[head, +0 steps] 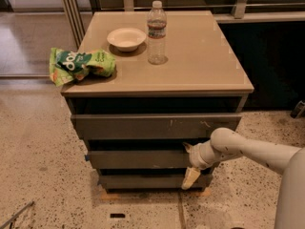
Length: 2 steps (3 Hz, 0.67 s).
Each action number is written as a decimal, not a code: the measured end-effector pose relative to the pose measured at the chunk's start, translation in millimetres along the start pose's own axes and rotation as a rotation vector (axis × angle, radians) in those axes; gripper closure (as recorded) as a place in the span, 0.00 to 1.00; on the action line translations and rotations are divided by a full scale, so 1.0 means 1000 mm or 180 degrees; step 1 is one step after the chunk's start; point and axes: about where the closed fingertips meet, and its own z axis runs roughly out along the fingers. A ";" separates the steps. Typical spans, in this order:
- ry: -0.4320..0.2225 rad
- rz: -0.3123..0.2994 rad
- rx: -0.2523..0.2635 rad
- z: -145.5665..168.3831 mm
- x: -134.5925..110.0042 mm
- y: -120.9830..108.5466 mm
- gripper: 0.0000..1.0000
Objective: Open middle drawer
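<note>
The middle drawer [138,159] is the plain grey-brown front, second of three, below the top drawer [152,126] with pale scratch marks and above the lowest drawer [143,181]. My white arm comes in from the right. My gripper [189,163] is at the right end of the middle drawer front. One finger [187,147] sits at the drawer's top edge and the other finger [190,178] hangs down over the lowest drawer.
On the cabinet top [200,66] stand a white bowl [126,38] and a clear water bottle [156,32]. A green chip bag [81,64] lies over the left edge. Speckled floor surrounds the cabinet; a dark wall stands at the right.
</note>
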 end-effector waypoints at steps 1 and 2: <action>-0.0008 0.0049 -0.0094 0.005 0.001 0.004 0.00; -0.0009 0.0111 -0.0212 0.008 0.003 0.010 0.00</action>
